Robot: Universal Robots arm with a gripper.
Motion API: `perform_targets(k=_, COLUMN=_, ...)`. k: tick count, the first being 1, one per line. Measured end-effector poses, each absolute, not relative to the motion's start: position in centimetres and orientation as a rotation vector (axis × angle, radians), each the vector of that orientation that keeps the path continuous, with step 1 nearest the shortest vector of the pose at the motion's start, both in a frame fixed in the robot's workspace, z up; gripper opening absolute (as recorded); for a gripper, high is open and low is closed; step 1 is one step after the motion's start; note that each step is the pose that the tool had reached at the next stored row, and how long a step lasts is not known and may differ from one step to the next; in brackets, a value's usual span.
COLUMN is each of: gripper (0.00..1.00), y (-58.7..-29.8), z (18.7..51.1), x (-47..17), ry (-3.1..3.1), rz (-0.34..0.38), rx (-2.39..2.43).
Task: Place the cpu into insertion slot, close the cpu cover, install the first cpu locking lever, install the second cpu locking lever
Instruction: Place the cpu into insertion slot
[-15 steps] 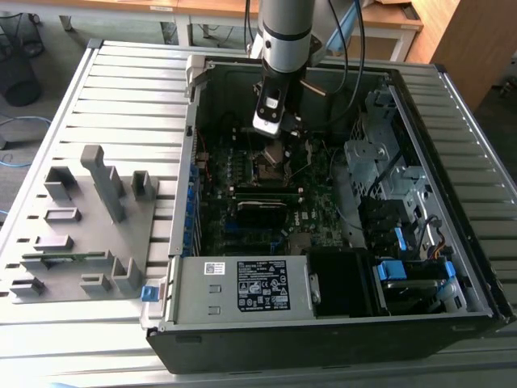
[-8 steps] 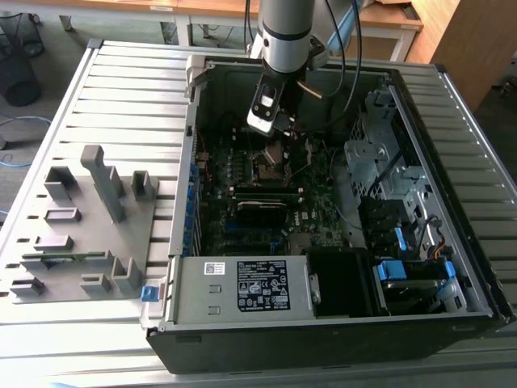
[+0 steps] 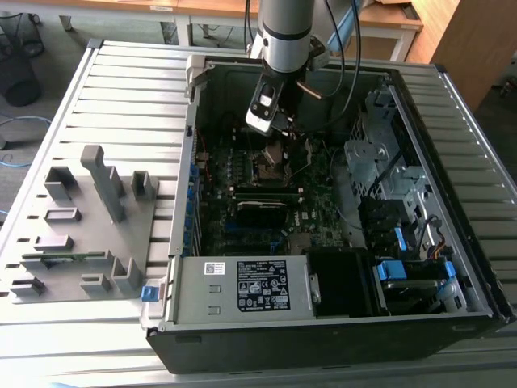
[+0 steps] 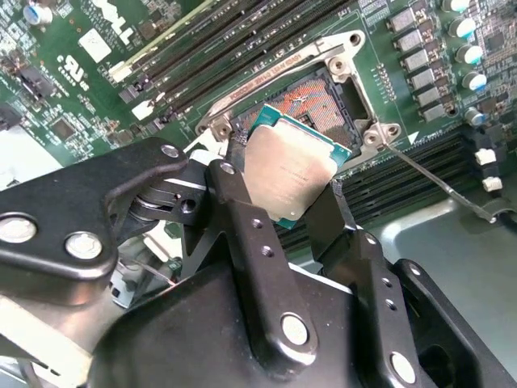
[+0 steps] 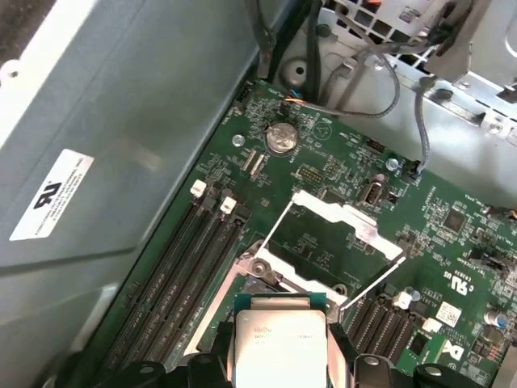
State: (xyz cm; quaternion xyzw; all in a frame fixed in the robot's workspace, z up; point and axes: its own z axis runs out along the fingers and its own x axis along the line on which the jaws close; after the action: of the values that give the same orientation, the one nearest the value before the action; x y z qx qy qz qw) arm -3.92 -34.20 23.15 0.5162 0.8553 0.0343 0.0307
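cpu is clamped in the gripper by two opposite edges (metal top facing the wrist), not yet seated. insertion slot is seen directly beyond the fingertips, partly overlapped by the held chip. cpu cover is swung open, further past the slot from the gripper, so the socket is judged unobstructed
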Motion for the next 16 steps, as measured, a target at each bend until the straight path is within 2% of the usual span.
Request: perform_targets(k=16, gripper=0.54, y=-34.21, z=23.03, x=-3.92, ry=2.373, rz=0.090, rx=1.947)
